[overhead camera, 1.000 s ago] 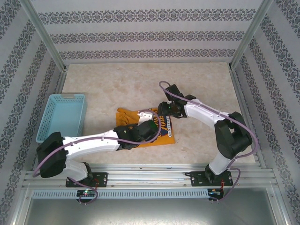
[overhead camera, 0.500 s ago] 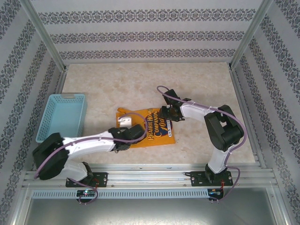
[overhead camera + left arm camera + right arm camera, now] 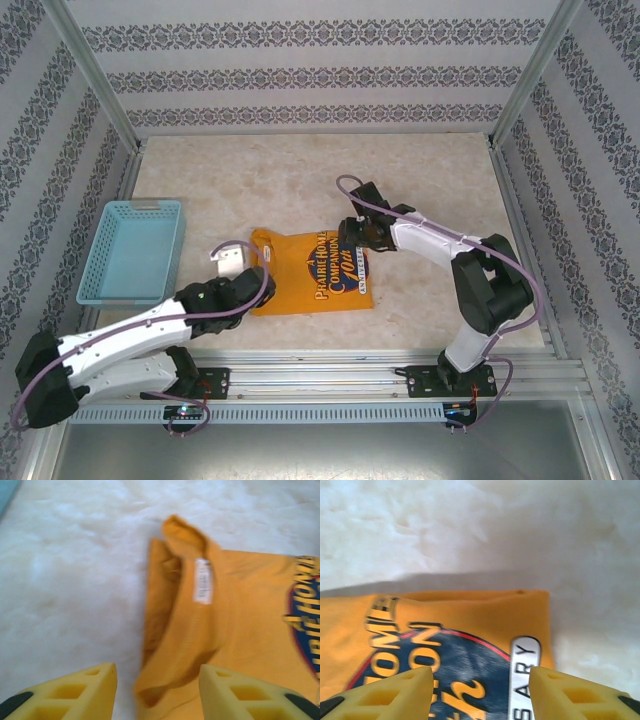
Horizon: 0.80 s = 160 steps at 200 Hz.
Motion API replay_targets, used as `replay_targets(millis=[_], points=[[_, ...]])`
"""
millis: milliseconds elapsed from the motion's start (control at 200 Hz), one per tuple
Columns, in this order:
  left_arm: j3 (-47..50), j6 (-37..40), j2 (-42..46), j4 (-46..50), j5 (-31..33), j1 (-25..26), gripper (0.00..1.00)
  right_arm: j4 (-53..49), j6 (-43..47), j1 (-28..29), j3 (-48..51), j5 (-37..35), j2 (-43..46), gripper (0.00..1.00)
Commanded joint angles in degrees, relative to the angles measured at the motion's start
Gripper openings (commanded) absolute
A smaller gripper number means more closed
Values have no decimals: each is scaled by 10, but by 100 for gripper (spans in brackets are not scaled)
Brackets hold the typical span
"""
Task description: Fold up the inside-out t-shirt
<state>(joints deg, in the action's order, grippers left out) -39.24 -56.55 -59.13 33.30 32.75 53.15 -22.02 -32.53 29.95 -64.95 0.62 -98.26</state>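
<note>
Marbled beige tabletop holds the mustard-yellow cotton t-shirt folded nearly square, so with left gripper and right gripper both spread, flattening the bunched collar edge looks next.

l arm now off t-shirt

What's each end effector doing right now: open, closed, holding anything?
Left end effector: open, at the t-shirt edge, gripping nothing.
Right end effector: open, above the t-shirt, gripping nothing.
</note>
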Motion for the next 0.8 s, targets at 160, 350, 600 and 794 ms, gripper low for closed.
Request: replay_targets(millis=[160, 350, 600, 794], points=[[-5, 13, -166, -151, -118, -22, 49, -12, 28, 23, -82, 14, -97, 53], [51, 10, -191, -188, -184, -105, 48, -26, 0, -3, -61, 5, -127, 50], [-20, 134, -306, -224, -217, -178, 49, 14, -107, -12, 141, -18, -9, 45], [-175, 206, -438, -204, -274, -205, 50, 16, -226, 67, 308, -56, 193, 48]])
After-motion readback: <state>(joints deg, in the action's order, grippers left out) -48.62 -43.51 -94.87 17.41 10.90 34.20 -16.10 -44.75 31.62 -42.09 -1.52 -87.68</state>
